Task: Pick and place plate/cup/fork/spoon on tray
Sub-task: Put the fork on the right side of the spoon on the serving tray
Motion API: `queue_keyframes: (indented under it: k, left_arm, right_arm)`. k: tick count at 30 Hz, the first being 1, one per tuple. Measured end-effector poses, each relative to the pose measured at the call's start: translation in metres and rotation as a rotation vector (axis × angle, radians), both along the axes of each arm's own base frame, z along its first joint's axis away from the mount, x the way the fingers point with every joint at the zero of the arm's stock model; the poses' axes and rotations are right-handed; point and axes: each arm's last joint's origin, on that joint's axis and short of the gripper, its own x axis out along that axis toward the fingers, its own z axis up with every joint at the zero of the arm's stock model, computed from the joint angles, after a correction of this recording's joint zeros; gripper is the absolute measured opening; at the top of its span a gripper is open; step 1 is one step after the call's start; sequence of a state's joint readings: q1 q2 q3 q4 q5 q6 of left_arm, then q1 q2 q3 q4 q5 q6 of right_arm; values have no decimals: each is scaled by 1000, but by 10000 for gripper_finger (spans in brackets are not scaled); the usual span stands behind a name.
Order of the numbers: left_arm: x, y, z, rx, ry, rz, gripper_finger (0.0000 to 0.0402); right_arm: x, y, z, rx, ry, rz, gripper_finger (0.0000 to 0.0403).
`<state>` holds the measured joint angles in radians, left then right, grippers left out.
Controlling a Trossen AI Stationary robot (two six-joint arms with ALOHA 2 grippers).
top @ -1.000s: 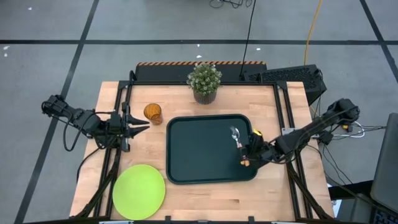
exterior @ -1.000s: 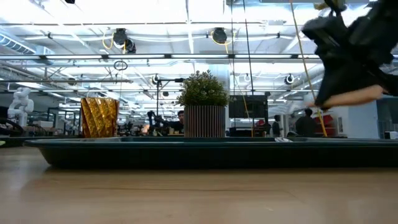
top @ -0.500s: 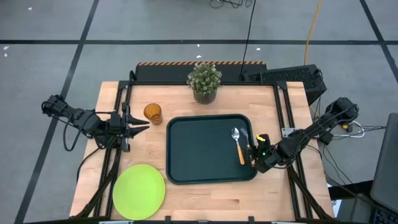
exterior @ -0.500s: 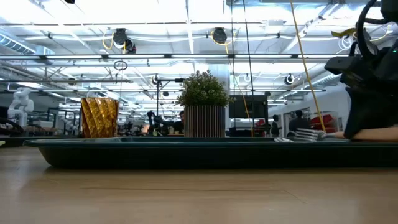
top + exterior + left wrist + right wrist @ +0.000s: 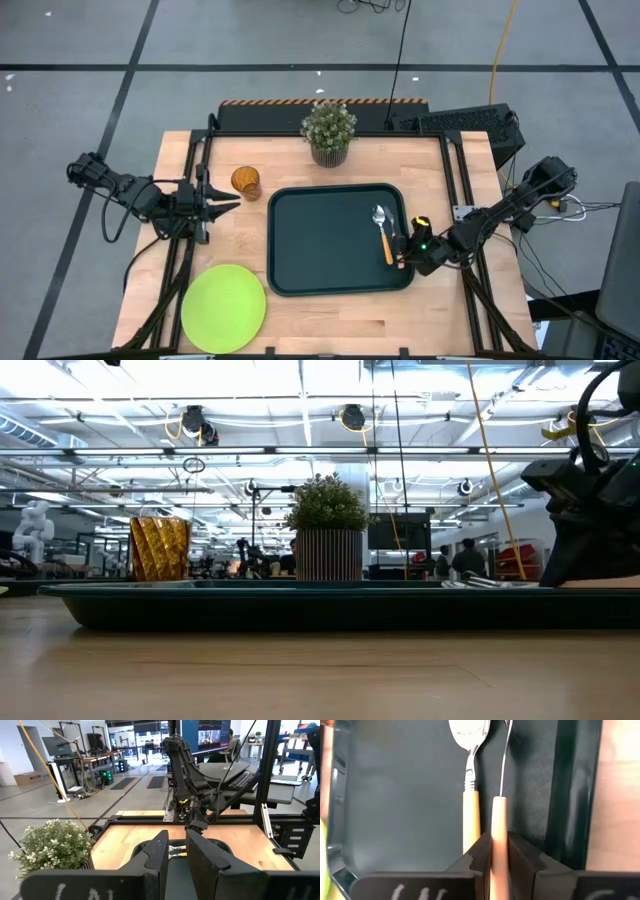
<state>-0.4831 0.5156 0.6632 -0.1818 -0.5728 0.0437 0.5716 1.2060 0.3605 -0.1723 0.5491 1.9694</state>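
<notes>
The dark tray (image 5: 320, 240) lies mid-table. On its right part lies the spoon (image 5: 382, 228), bowl toward the far edge. Just right of it is the fork (image 5: 503, 765), parallel to it, with my right gripper (image 5: 403, 258) shut on its orange handle. The amber cup (image 5: 246, 182) stands upright left of the tray. The lime-green plate (image 5: 223, 308) rests flat at the near left. My left gripper (image 5: 225, 207) hovers level near the cup, a narrow gap between its fingers, holding nothing. My right gripper pinches the fork's orange handle (image 5: 499, 820) between its two fingers (image 5: 481, 851), toward the handle's free end. The fingers slant down from the table's right and near side and lie along the fork. The fork lies low over the tray floor, tines (image 5: 485, 582) toward the far edge.
A potted plant (image 5: 329, 133) stands behind the tray at the far edge. Bare wood shows between the plate and the tray and along the near edge. The tray's raised rim (image 5: 572, 795) runs close beside the fork.
My right gripper has sunk toward the tray's floor near its right rim, rolling a little, and has brought the fork down with it. The fork, held above the tray before, is now down level beside the spoon.
</notes>
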Motion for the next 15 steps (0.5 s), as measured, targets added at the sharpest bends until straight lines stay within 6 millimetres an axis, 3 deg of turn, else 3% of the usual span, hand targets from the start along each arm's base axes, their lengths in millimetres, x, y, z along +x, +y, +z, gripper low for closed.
queue_keyframes:
  k: [9,15]
  left_arm:
    - [0,0,0,3,0,0,72]
    - [0,0,0,4,0,0,72]
  right_arm:
    - [-1,-1,-3,-21,-7,38,42]
    - [-1,-1,-3,-29,-6,51,75]
